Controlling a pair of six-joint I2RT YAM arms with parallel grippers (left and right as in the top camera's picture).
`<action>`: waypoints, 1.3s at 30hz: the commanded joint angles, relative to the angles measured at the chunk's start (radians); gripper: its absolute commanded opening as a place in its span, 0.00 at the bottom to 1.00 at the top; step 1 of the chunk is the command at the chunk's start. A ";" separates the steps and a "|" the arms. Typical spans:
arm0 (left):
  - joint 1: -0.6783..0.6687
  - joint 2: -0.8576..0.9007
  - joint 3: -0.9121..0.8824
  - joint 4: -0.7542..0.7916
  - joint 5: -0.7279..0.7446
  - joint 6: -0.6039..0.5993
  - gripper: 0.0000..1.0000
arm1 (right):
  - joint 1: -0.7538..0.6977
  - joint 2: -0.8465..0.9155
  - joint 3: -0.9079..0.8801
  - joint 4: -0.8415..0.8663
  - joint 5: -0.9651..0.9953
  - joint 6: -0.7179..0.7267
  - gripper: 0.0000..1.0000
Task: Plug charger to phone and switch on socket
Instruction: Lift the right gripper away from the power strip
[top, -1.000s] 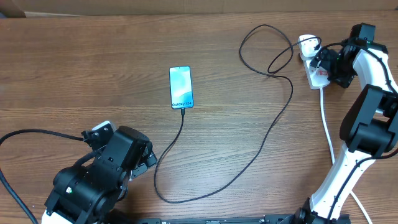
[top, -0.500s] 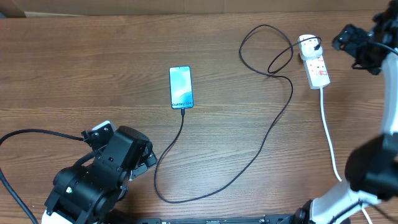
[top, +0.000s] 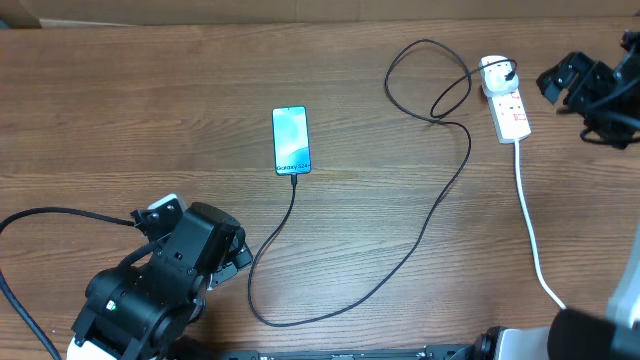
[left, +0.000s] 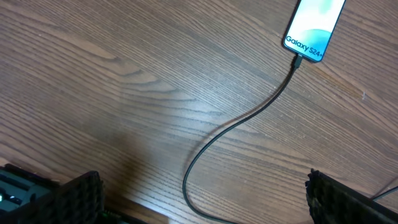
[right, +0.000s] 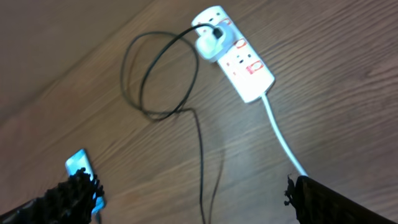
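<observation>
From where I sit, the phone end looks finished. The charger (left: 273, 99) runs its small black tip straight into the bottom edge of the phone (top: 291, 140), which lies flat near the middle of the tabletop (top: 120, 110), screen up and showing dark "Galaxy" lettering. At the other end, the white plug adapter (right: 208, 43) sits in the middle outlet of the socket (right: 245, 68), at the far right of the tabletop.

What I can't confirm is the switch. I see red marks on the strip's face, but their position is too small to read, so I judge that step unverified.

The left fingers (left: 71, 199) stand wide apart over bare wood near the cable, empty. The right fingers (right: 329, 202) are also spread and empty, hanging off to the socket's right without touching it.

The tabletop is brown with a strong wood grain. The phone is a slim, glossy slab with a dark edge. The cable is thin, black and limp, lying in loose loops. The socket is a hard white plastic bar trailing a thick white cord (top: 528, 225). Both pairs of fingers are black with ribbed inner faces.
</observation>
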 joint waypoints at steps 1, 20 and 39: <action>-0.006 -0.002 -0.008 0.002 -0.022 -0.022 1.00 | 0.055 -0.119 0.003 -0.034 -0.008 -0.044 1.00; -0.006 -0.002 -0.008 0.002 -0.022 -0.022 1.00 | 0.344 -0.464 -0.156 -0.116 0.094 -0.075 1.00; -0.006 -0.002 -0.008 0.002 -0.021 -0.022 0.99 | 0.344 -0.672 -0.436 -0.119 0.014 -0.074 1.00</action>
